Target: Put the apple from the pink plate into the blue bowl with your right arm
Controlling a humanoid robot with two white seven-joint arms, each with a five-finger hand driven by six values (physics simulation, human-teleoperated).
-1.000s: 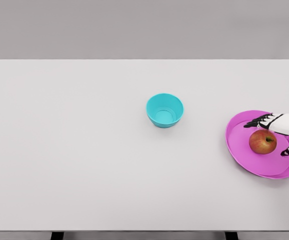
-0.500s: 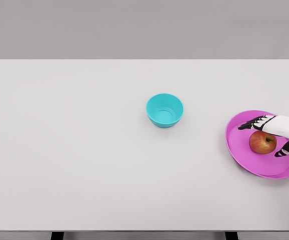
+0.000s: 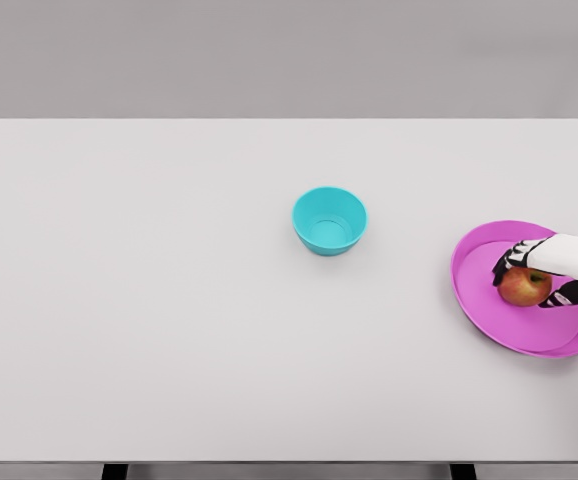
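Observation:
A red-and-yellow apple (image 3: 522, 288) lies on the pink plate (image 3: 489, 310) at the right edge of the table. My right hand (image 3: 531, 276) comes in from the right edge and sits over the apple, its dark fingers curled around the fruit from above and from the near side. The apple still rests on the plate. The blue bowl (image 3: 329, 221) stands upright and empty near the middle of the table, well to the left of the plate. The left arm is out of view.
The white table (image 3: 169, 300) spans the whole view, with its far edge against a grey wall and its front edge near the bottom of the picture.
The right hand has moved a little left and down onto the apple, and its spread fingers have curled in around it. The apple and the bowl have stayed in place.

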